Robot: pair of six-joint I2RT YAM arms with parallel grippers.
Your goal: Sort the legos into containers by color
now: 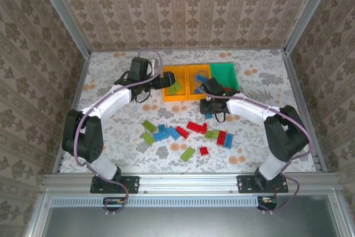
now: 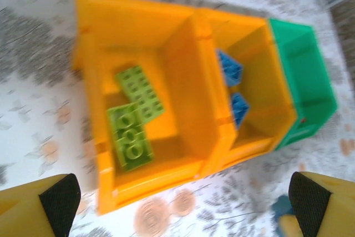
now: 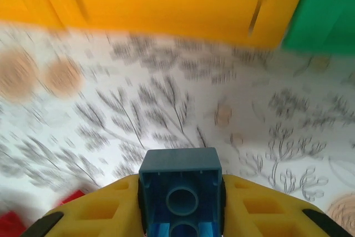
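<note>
Blue brick (image 3: 180,184), hollow underside toward the camera, pinched between the yellow fingers (image 3: 94,209) of my right gripper (image 3: 180,215). Just ahead of them I see the middle orange bin (image 3: 166,4), with the green bin (image 3: 324,15) ahead and to the right. My left gripper (image 2: 180,206) is spread wide with nothing between its pads (image 2: 58,198). Beyond them the left orange bin (image 2: 138,26) holds two lime green bricks (image 2: 133,131), and the middle one holds two blue bricks (image 2: 228,69). Loose legos (image 1: 186,134) lie on the table (image 1: 111,70), back from both sets of fingers toward the arm bases.
</note>
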